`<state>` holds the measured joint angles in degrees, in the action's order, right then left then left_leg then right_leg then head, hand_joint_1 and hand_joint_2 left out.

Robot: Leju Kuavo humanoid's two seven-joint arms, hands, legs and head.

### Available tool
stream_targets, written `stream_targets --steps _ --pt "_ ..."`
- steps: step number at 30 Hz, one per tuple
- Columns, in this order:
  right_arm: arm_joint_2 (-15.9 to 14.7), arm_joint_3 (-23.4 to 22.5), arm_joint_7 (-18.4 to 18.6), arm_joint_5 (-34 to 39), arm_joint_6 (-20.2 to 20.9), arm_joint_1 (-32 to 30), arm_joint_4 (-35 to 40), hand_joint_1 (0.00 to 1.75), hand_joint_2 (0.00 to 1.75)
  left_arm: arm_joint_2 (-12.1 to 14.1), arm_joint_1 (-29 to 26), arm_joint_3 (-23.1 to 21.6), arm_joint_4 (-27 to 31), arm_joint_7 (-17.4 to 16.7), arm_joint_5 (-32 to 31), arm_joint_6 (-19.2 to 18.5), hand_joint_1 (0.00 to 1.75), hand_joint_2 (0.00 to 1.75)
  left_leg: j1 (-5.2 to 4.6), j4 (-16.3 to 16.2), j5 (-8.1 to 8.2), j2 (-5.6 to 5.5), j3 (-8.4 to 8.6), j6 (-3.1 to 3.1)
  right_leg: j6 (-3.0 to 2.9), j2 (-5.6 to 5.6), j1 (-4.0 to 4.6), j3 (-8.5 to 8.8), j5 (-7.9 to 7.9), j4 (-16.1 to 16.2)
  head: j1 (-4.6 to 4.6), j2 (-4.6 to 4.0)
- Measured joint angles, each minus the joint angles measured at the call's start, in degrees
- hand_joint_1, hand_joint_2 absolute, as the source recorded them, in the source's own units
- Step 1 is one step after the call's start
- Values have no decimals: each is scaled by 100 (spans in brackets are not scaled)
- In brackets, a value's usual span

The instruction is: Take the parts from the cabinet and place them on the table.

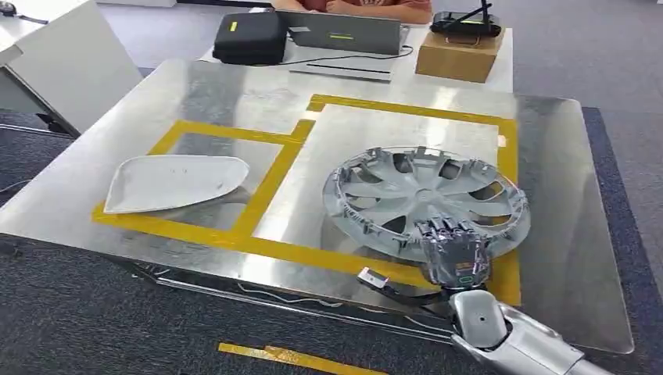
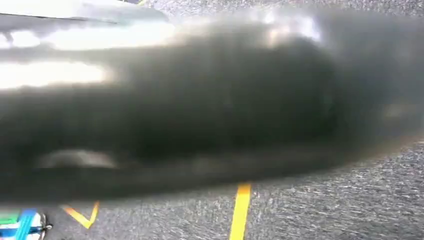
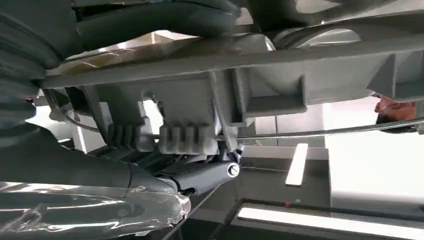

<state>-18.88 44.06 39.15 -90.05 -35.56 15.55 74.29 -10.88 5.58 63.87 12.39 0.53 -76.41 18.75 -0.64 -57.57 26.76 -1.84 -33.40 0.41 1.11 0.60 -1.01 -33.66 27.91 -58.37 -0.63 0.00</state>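
While our right hand [image 1: 456,251] grips the grey hubcap [image 1: 426,199] at its six o'clock rim, a white mirror cover [image 1: 173,181] lies at nine o'clock on the steel table [image 1: 563,234].

The lower right of the desk [image 1: 563,234] is being blocked by the hubcap [image 1: 426,199], gripped by the right hand [image 1: 455,251]. The left centre is being occupied by a white cover [image 1: 176,181]. Bare metal is being left between them.

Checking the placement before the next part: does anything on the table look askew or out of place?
The hubcap sits tilted, its near rim gripped by the right hand, and its right edge overlaps the yellow tape outline. The white cover sticks out over the left tape of its own box.
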Motion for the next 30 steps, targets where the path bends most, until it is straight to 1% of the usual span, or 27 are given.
stream_targets --steps 1,2,3,4,5,6,7,10,12,17,20,23,27,29,30 --pt "6 39 0 0 -74 -25 0 0 0 0 0 0 0 15 24 26 0 0 0 0 1 0 -2 1 1 -3 0 0 1 0 0 0" --pt "101 59 -2 0 -212 -89 -18 0 0 -2 1 0 0 -22 24 26 0 0 0 0 1 0 -2 2 3 -3 0 1 2 0 0 0" --pt "137 66 -17 0 -258 -130 -30 0 0 -2 1 4 0 -57 22 26 0 0 0 0 1 0 -2 2 3 -1 0 1 2 0 0 0" --pt "222 66 -104 0 -297 -188 -48 0 0 -4 1 13 0 -72 11 26 0 0 0 0 2 0 -1 3 3 1 0 1 2 0 0 0" --pt "314 31 -295 0 -317 -267 -55 0 0 -4 3 18 0 -74 11 24 0 0 0 0 3 0 -1 3 3 0 0 1 3 0 -2 0" --pt "422 -66 -587 0 -324 -377 -57 0 0 -7 5 22 0 -79 11 24 0 0 0 0 4 0 -1 5 5 -1 0 0 4 0 2 0" --pt "578 -230 -1073 0 -326 -486 -66 0 0 -7 4 35 0 -81 11 13 0 0 0 0 5 0 -1 6 4 -2 0 0 5 0 -2 0" --pt "1014 -771 -2062 26 -328 -750 -72 0 0 -7 3 63 0 -88 22 -35 0 0 1 1 5 0 -1 6 2 -2 5 0 7 0 -2 0" --pt "1216 -1043 -2284 46 -328 -852 -76 0 0 -7 2 68 0 -88 22 -63 0 0 1 1 5 0 -1 6 2 -2 6 0 8 0 0 0" --pt "1536 -1514 -2665 33 -328 -1006 -70 0 0 -7 2 81 0 -94 31 -96 0 0 1 1 5 0 -2 6 2 -1 5 3 8 0 0 0" --pt "1615 -1578 -2839 15 -332 -1079 91 0 0 -7 1 96 0 -100 63 -96 0 0 -1 0 5 0 -1 7 3 -1 2 4 7 0 0 0" --pt "1600 -1558 -2778 0 -335 -1046 448 0 0 -7 2 103 0 -109 90 -96 0 0 -3 0 5 0 1 7 3 -1 -3 5 7 0 2 0" --pt "1565 -1526 -2706 0 -335 -1029 702 0 0 -7 1 105 0 -125 101 -94 0 0 -4 0 6 1 1 8 3 -1 -4 6 7 1 -2 0" --pt "1439 -1460 -2701 -2 -335 -967 932 0 0 -7 3 107 0 -140 105 -94 0 0 -6 -1 6 1 1 8 4 -1 -6 5 6 1 0 0" --pt "1358 -1456 -2788 0 -335 -925 1070 0 0 -4 3 107 0 -155 107 -96 0 0 -6 -2 6 1 2 8 4 -1 -6 5 6 1 0 0"
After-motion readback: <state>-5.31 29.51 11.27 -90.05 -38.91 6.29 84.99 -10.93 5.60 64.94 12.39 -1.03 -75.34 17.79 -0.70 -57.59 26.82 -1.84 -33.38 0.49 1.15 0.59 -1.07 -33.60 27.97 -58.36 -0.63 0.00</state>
